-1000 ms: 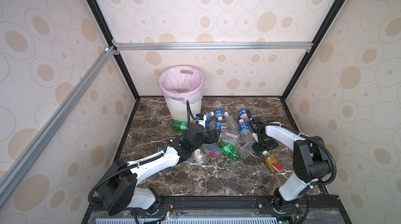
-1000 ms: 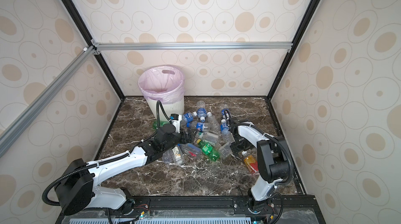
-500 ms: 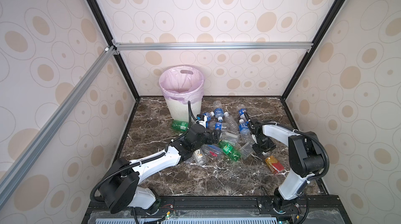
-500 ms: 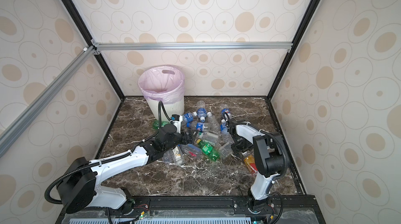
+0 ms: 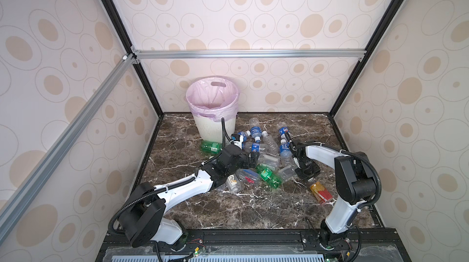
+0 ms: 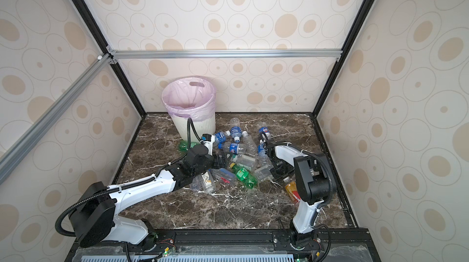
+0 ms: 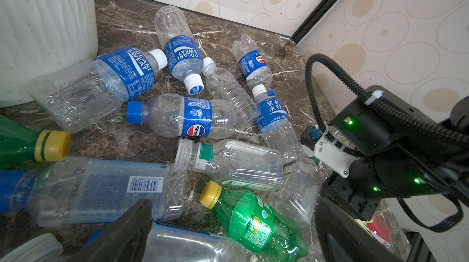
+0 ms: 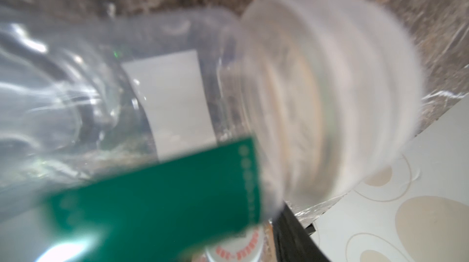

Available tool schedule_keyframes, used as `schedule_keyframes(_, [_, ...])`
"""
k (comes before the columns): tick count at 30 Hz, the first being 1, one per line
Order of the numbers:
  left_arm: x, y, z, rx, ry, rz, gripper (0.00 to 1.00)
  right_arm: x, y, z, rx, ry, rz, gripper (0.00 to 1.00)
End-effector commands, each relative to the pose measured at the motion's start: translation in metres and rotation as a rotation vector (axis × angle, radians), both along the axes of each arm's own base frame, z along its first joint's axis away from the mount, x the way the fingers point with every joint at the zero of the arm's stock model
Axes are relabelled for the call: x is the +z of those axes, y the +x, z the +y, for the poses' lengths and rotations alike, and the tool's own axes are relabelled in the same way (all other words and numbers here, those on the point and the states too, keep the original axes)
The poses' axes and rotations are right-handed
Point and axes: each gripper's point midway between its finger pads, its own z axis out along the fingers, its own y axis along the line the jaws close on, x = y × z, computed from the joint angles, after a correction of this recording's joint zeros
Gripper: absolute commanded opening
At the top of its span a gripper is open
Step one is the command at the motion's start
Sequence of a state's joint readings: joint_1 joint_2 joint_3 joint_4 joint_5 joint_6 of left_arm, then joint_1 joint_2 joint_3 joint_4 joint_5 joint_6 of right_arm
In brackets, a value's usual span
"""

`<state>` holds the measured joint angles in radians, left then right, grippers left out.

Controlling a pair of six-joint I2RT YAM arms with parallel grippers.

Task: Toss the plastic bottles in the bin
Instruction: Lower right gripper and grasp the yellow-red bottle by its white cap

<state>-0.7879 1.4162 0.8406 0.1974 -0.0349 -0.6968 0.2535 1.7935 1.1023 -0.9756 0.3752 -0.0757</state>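
Note:
Several plastic bottles [image 5: 256, 146] lie in a heap on the marble floor in front of the white bin [image 5: 215, 127] with its pink liner. My left gripper [image 5: 253, 159] is open and well above the heap and its green yellow-capped bottle [image 7: 253, 220], without touching it. My right gripper [image 5: 303, 171] is at the heap's right edge, closing on an orange bottle's neck. A clear square bottle with a green label [image 8: 165, 95] and a white cap fills the right wrist view, where just one dark finger [image 8: 294, 238] shows.
A second green bottle [image 5: 210, 146] lies beside the bin's base. The orange bottle with a red label [image 5: 321, 192] lies apart, its neck between my right gripper's jaws. Patterned walls close in the floor at the back and both sides.
My right gripper's jaws are closing in around the orange bottle's neck, and the right arm has drawn in slightly towards the heap. The left arm has barely moved.

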Motion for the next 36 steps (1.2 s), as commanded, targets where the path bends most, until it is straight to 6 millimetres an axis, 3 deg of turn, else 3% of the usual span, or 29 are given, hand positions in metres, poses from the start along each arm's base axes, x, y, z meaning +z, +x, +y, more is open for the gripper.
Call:
schedule_keyframes(1, [0.016,0.003,-0.006,0.005,-0.026,-0.013,0.99,0.002,0.004,0.0,0.019,-0.015,0.01,0.46])
schedule_keyframes(11, [0.017,0.002,-0.006,0.003,-0.028,-0.012,0.99,0.003,0.006,0.001,0.015,-0.015,0.012,0.31])
schedule_keyframes(23, [0.016,0.004,-0.006,0.008,-0.023,-0.013,0.99,0.008,0.009,0.002,0.002,-0.01,-0.004,0.19])
schedule_keyframes(36, [0.019,0.007,-0.004,0.024,-0.006,-0.026,0.99,0.035,0.026,0.013,-0.048,0.053,-0.147,0.11])
